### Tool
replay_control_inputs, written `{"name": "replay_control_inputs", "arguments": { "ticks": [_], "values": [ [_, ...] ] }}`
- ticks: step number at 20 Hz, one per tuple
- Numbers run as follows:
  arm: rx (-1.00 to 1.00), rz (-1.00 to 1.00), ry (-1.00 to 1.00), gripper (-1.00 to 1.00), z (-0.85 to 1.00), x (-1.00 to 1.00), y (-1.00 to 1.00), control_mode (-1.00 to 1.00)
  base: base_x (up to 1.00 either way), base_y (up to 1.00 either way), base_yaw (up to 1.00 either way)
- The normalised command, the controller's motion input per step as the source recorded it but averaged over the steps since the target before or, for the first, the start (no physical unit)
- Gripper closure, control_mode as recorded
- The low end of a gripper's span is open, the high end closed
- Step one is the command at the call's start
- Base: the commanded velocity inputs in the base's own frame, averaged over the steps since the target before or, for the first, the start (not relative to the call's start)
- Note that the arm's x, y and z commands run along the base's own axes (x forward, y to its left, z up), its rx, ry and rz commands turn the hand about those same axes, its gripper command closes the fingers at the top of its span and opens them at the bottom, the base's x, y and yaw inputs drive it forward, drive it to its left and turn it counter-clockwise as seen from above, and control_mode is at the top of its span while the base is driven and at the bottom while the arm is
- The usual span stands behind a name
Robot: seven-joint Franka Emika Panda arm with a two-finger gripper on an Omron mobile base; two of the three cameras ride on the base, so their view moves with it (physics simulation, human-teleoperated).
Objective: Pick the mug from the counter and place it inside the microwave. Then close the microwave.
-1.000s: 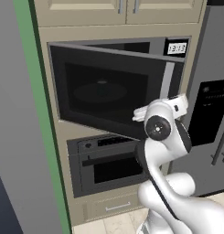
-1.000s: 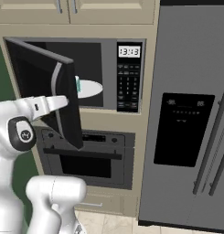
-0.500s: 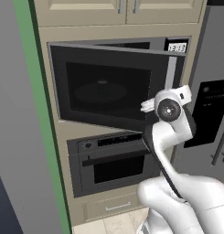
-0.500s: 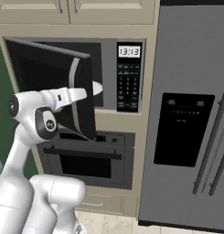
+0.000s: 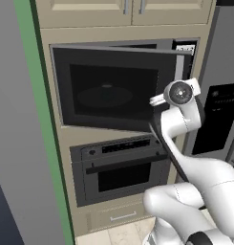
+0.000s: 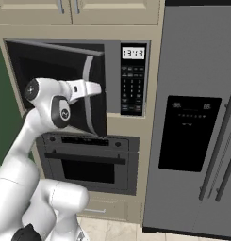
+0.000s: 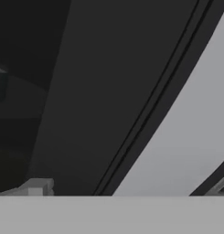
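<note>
Microwave door stands partly ajar, hinged at the left, its free edge swung out from the cavity; seen in the left base view it is nearly closed, with a narrow wedge of gap along the top. In the right base view the door's curved handle runs down its free edge, next to the keypad panel with the lit clock. The gripper end of the arm sits against the outer face of the door near that handle; whether it actually touches cannot be judged. Fingers spread wide, holding nothing.

Hand view: dark door glass very close, crossed by a diagonal dark seam, pale surface to the right of it. Fingertips are not clearly distinguishable there.

Mug: hidden behind the door; the dark glass in the left base view shows just a faint turntable outline. Its position cannot be confirmed.

Below the microwave, wall oven closed. Refrigerator to the right, cut off at the frame edge.
</note>
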Motion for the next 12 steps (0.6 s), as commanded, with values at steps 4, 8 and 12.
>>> {"name": "replay_control_inputs", "arguments": {
  "ticks": [4,8,12],
  "values": [
    [0.06,0.0,0.01,-1.0,0.0,0.31,-0.06,-1.0,0.0,0.0,0.0],
    [0.06,0.0,-0.02,-1.0,-0.09,0.19,-0.05,-1.0,0.0,0.0,0.0],
    [0.05,0.0,-0.07,-1.0,-0.17,0.39,-0.07,-1.0,0.0,0.0,0.0]
  ]
}}
